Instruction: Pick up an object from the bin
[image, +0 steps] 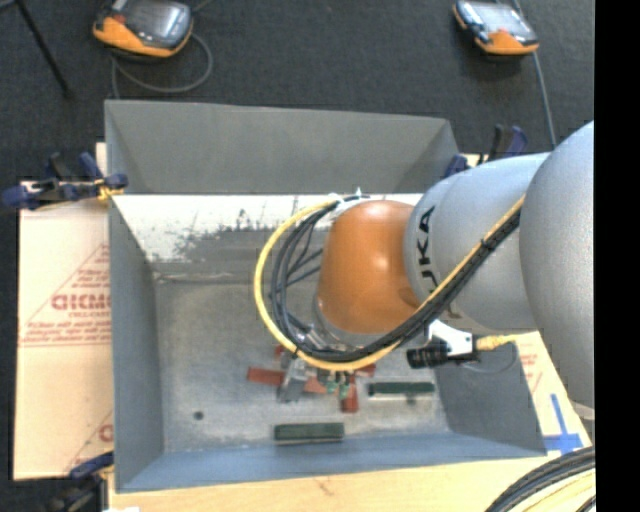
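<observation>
The tool (297, 378) hangs low over red-brown pieces (264, 376).

I see the bin (132, 330) unevenly lit from above, its back wall pale and bright. A soft highlight sits on the orange cover (365, 262), and the arm (510, 240) shades the floor beneath it.

Bin (130, 330) holds bars (309, 432), perhaps plastic.

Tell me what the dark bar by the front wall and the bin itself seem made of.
The dark green bar looks like matte plastic or painted wood: even colour, no shine. The bin looks like dull grey sheet metal, with scuffed, speckled wear on its back wall.
</observation>
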